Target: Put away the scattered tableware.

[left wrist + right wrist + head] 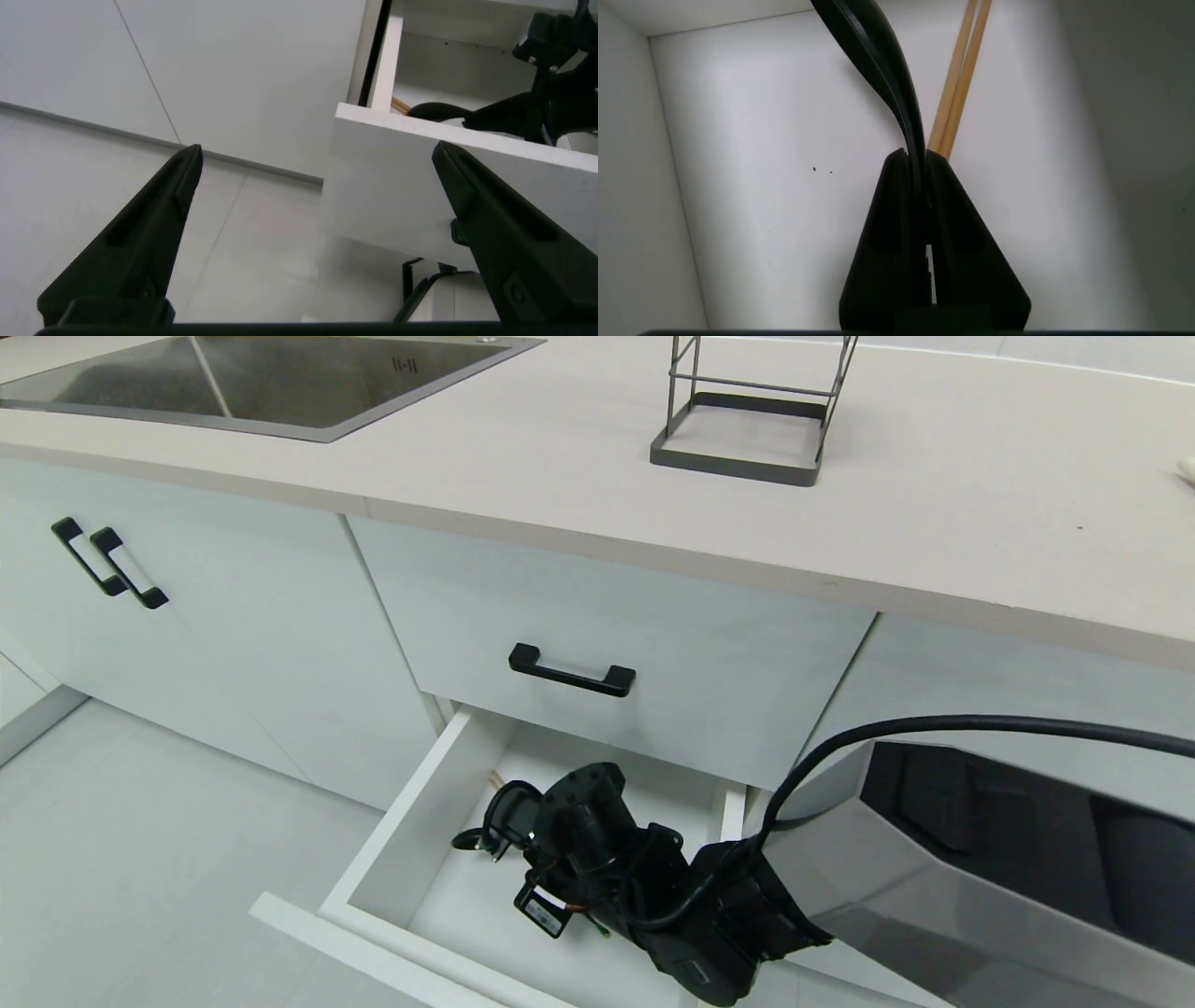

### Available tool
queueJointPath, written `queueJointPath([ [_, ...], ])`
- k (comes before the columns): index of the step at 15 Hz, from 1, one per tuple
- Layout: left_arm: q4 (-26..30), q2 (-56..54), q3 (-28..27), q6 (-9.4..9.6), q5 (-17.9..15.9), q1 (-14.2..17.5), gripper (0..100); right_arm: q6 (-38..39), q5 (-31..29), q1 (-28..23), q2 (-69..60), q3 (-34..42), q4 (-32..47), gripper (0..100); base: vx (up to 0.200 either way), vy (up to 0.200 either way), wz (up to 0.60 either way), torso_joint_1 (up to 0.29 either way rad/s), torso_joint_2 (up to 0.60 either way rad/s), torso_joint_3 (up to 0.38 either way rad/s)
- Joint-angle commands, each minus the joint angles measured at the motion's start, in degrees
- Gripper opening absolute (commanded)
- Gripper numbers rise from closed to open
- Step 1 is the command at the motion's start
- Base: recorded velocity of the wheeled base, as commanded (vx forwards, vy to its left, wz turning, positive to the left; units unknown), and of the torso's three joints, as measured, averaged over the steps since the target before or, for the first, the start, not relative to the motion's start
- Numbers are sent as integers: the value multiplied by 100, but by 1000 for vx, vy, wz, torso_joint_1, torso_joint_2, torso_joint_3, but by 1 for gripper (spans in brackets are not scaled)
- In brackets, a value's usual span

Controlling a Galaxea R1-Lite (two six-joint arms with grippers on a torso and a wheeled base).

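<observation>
Right wrist view: right fingers [893,224] pinch glossy black curved utensil [878,58] beside wooden chopsticks [961,77]; left fingers [149,245] splayed.

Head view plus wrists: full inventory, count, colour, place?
Sink: 1, steel, set in the countertop, rear left.
Rack: 1, dark grey, on the countertop.
Handles: 3, black, two on the left cabinet doors, one on the shut upper drawer.
Open drawer: 1, white, below the shut one.
Chopsticks: 1 pair, wooden, on the open drawer's floor.
Spoon: 1, black, held inside the open drawer.
Right gripper: black, shut on the spoon.
Left gripper: black, open, low outside the drawer front.
</observation>
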Motion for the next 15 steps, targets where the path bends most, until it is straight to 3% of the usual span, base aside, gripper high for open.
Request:
queueJointPath([
  [1, 0, 7, 0, 2, -1, 0, 100, -5, 5, -2, 204, -141, -3, 0, 0, 0, 0, 0, 0, 0],
  [14, 0, 7, 0, 2, -1, 0, 100, -137, 22, -46, 731, -598, 15, 0, 0, 0, 0, 0, 0, 0],
  [15, 0, 7, 0, 2, -1, 0, 100, -163, 22, -46, 749, -659, -3, 100, 0, 0, 0, 0, 0, 0],
])
